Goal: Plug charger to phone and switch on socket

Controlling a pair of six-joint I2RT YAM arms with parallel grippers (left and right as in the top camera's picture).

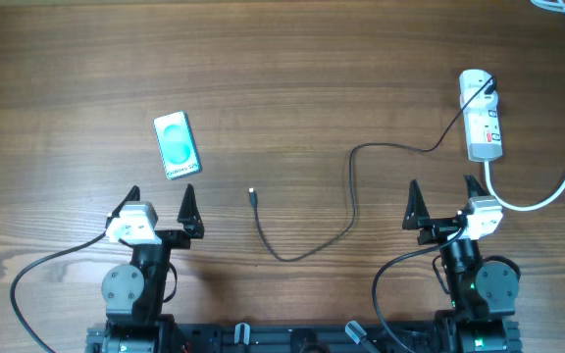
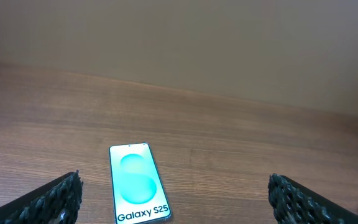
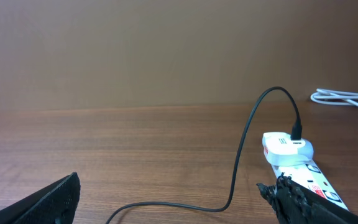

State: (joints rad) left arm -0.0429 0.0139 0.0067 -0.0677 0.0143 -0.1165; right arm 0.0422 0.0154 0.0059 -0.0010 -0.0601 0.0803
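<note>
Both wide, empty: left claw (image 1: 162, 193), right claw (image 1: 442, 187); wood-grain table (image 1: 282, 88); phone (image 1: 177, 145) flat; plain beige wall (image 2: 179, 37).

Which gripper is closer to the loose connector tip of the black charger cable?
Left. The left gripper sits left of the connector tip; the right gripper is much farther, on its other side.

Cyan-screened phone (image 1: 177, 145) lying flat, black charger (image 1: 351, 186) plugged into white socket (image 1: 482, 116), connector tip (image 1: 251, 194) free
</note>
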